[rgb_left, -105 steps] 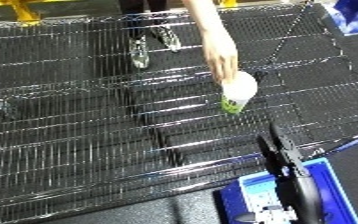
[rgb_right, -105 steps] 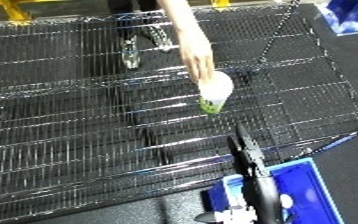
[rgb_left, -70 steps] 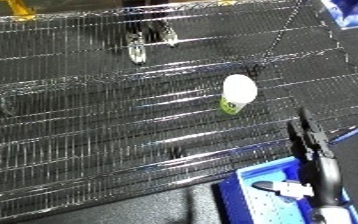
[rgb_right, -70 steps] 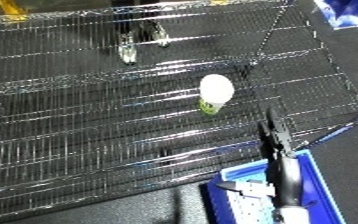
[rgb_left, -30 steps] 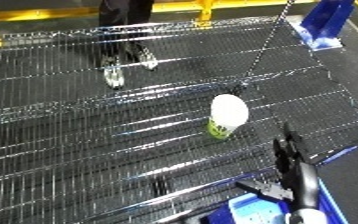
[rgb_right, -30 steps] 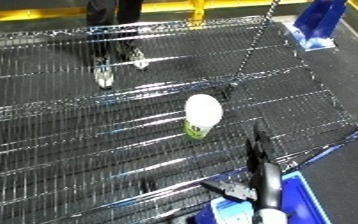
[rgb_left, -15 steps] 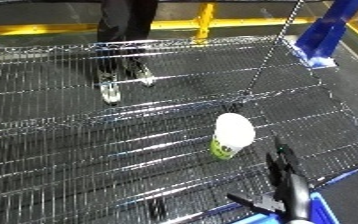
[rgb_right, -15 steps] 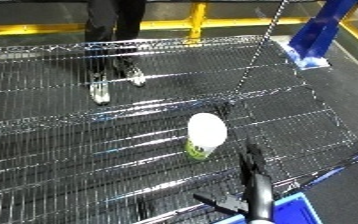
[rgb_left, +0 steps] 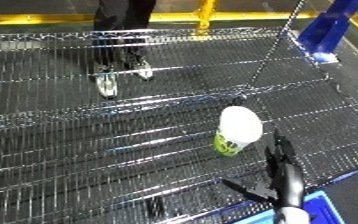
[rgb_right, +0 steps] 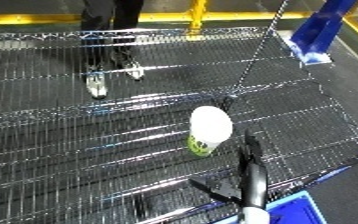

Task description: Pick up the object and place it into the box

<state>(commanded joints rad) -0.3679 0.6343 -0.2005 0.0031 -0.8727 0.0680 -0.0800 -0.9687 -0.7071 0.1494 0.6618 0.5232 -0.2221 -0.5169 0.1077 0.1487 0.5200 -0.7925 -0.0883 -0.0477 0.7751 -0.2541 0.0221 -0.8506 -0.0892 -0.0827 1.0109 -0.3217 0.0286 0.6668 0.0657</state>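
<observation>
1. Closer than a moment ago, my right hand [rgb_right: 245,186] now rises at six o'clock, fingers spread, thumb out toward nine.
2. My left hand is out of sight.
3. At twelve o'clock from it, just apart, the white-lidded cup [rgb_left: 236,130] stands upright on the wire shelf [rgb_left: 60,150].
4. I judge it best to wrap the cup's body, then carry to the blue bin [rgb_right: 286,212].

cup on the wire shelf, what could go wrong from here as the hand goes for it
The cup stands lid-up on the open wire shelf, so a sideways nudge could tip it or send it sliding. The right hand reaches with straight fingers from the near edge, below the cup and not yet touching; those fingers might snag in the mesh. Only a corner of the blue bin shows, so the drop could miss.
</observation>
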